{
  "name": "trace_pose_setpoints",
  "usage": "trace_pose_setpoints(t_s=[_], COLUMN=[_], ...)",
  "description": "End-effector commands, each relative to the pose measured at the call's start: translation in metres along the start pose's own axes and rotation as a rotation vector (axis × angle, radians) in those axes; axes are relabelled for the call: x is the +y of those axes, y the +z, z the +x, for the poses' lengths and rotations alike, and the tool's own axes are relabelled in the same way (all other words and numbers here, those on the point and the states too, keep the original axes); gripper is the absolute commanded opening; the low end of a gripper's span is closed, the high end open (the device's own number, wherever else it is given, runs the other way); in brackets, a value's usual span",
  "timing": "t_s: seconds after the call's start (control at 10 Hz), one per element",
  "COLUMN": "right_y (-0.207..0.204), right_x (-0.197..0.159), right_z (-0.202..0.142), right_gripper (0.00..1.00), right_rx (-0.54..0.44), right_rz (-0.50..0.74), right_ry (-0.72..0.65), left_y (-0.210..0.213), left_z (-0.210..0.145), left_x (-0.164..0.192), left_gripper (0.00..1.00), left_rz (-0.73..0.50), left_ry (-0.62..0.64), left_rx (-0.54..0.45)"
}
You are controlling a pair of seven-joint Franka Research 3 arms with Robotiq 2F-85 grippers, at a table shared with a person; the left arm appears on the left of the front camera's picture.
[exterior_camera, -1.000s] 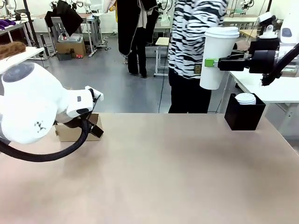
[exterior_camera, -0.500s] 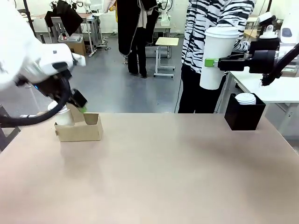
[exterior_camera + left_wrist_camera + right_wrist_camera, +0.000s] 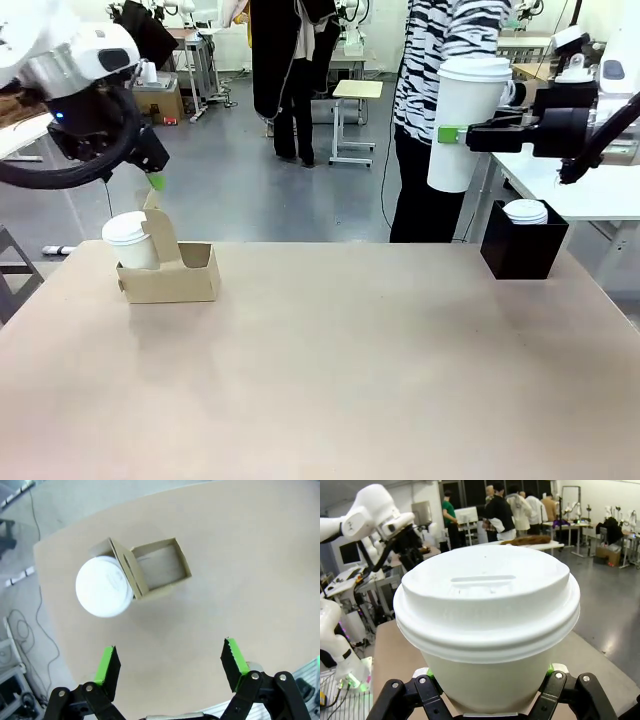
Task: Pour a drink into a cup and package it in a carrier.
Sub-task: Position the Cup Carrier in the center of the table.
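Two cups in play. My right gripper [image 3: 490,676] clamps the tall lidded cup [image 3: 463,125] upright, arm stretched level and high at 2 o'clock, above the lid box [image 3: 522,248]. My left gripper [image 3: 170,664] hangs wide open and empty, pointing down over the carrier [image 3: 172,278] at the table's 10 o'clock. The small cup [image 3: 127,240] sits in its 9 o'clock slot. Any drink is hidden under the lids. Risk: the tall cup clips the handle going in, tips the light carrier and spills.
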State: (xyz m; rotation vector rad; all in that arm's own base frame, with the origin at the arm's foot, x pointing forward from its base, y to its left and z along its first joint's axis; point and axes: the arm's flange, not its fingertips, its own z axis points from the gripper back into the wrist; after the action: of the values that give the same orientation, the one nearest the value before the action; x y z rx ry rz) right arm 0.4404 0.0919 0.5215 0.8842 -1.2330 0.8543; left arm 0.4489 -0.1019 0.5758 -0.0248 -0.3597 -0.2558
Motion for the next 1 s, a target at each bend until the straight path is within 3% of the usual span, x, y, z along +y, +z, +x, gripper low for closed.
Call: trace_pose_setpoints(t_s=[0.0, 0.3, 0.7, 0.8, 0.9], right_y=[-0.003, -0.003, -0.003, -0.003, -0.003], right_x=[-0.002, -0.002, -0.002, -0.002, -0.002], right_z=[0.004, 0.004, 0.004, 0.004, 0.004], right_gripper=[0.81, 0.81, 0.81, 0.81, 0.81], right_rx=[-0.018, -0.018, -0.018, -0.018, -0.018], right_rz=[0.0, 0.0, 0.0, 0.0, 0.0], right_ry=[0.02, 0.02, 0.02, 0.02, 0.02], left_y=[-0.018, -0.058, -0.086, -0.088, -0.088], left_z=[0.035, 0.067, 0.075, 0.071, 0.071], left_x=[0.001, 0.017, 0.028, 0.024, 0.024], left_gripper=[1.0, 1.0, 1.0, 1.0, 1.0], left_rz=[0.034, 0.054, 0.072, 0.038, 0.038], left_ry=[0.076, 0.156, 0.258, 0.177, 0.177], left_rx=[0.063, 0.112, 0.152, 0.125, 0.125])
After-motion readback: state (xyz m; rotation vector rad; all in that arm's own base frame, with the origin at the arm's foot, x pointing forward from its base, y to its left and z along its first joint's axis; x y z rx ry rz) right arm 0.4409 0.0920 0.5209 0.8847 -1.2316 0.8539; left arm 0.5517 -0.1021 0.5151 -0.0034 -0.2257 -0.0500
